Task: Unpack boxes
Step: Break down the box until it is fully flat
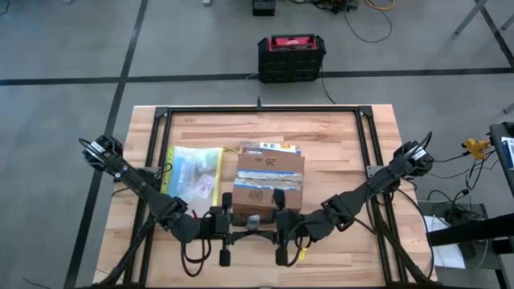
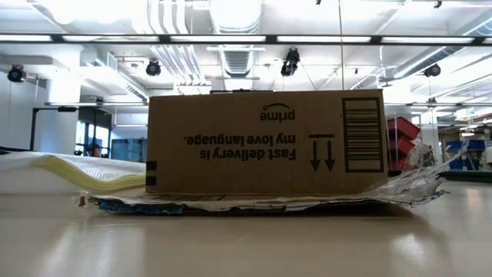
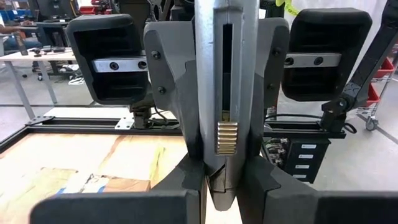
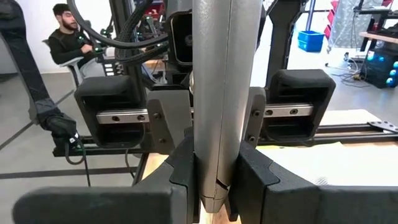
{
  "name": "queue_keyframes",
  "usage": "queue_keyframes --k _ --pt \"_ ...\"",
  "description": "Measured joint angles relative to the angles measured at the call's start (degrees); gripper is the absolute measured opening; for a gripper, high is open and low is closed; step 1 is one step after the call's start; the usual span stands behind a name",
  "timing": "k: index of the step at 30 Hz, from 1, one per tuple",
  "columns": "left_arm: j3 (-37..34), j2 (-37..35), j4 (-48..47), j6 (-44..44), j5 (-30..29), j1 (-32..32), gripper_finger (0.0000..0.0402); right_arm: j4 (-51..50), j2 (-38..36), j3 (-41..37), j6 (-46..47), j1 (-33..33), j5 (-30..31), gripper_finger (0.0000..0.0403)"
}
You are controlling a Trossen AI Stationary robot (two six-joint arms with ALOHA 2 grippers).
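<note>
Both arms parked at the near table edge — left gripper (image 1: 226, 218) and right gripper (image 1: 280, 218) pinch a grey tool, apparently — box (image 1: 269, 186) untouched; next, reach for its flaps.

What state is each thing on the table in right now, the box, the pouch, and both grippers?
cardboard box: print upside down in the low view, resting on torn packaging.
plastic pouch: lying flat, left of the box.
left gripper: shut on a grey tool, at the table's near edge.
right gripper: shut on a grey tool, beside the left one.
</note>
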Motion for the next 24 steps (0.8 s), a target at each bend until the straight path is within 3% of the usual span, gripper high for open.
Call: queue_keyframes --k 5,10,16,24 --pt "0.0 0.0 0.6 0.2 0.0 -0.2 0.0034 2.9 1.2 0.0 0.0 -0.1 0.5 0.0101" --pt "0.0 0.0 0.8 1.2 -0.1 -0.2 0.0034 2.8 1.7 0.1 -0.7 0.0 0.5 0.0049" --pt "0.0 0.0 0.5 2.3 0.0 -0.3 0.005 2.6 1.7 0.1 -0.7 0.1 0.4 0.0048" --pt "0.0 -4.4 -8.8 3.3 -2.6 -4.1 0.0114 -1.1 0.2 0.1 -1.6 1.5 0.7 0.0048"
